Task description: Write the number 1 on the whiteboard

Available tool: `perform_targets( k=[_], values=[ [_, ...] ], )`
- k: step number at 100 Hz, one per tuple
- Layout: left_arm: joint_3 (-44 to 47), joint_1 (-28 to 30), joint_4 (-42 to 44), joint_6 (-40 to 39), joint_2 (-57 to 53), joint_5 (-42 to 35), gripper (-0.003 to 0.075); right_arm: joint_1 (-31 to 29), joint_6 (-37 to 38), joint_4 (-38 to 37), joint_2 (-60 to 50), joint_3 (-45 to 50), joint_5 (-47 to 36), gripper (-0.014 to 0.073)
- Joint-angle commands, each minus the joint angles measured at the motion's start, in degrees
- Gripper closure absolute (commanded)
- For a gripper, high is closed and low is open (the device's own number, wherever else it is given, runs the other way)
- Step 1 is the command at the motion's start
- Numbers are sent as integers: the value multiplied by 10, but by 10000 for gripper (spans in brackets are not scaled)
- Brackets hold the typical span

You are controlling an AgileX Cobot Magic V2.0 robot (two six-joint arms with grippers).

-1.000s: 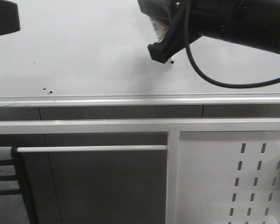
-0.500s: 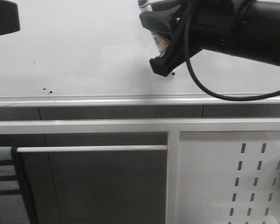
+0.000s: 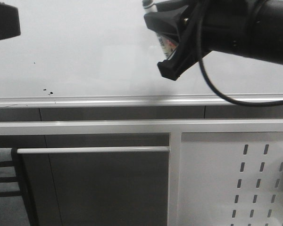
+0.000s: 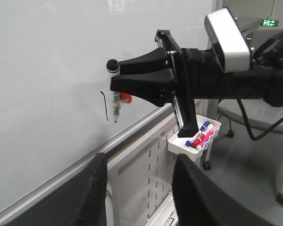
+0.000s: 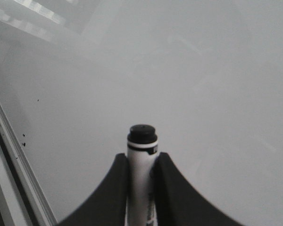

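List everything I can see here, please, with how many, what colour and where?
whiteboard: one, pale grey-white, upright ahead, silver rail along its lower edge.
number 1: one thin black stroke on the board, beside the marker's tip.
marker: one, white with black end, clamped in the right tool.
black specks: a few, low on the board.
slotted panel: one, white, below the board.
tray of markers: one white tray, blue, red and pink markers.
right tool: black, shut on marker.
left tool: black, open.

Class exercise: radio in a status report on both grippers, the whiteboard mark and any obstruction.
Right gripper shut on marker. Left gripper open, empty. Black stroke, the number 1, on whiteboard beside marker tip. Nothing blocking.
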Motion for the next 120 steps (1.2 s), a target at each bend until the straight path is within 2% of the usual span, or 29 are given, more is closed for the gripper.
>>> perform_targets(
  k=[1, 56, 96, 109, 120],
  values=[
    [-8, 2, -26, -6, -6, -36, 428, -4, -4, 2, -45, 7, -102, 644],
    [-3, 2, -26, -6, -6, -47, 428, -4, -3, 6, -158, 125, -102, 644],
    [-3, 2, -26, -6, -6, -65, 428, -4, 66, 9, -219, 195, -102, 644],
    [-3, 2, -25, -6, -6, -105, 428, -3, 124, -14, -233, 198, -102, 644],
    [-3, 2, -19, -6, -6, -124, 428, 13, 132, -21, -236, 197, -102, 644]
  ],
)
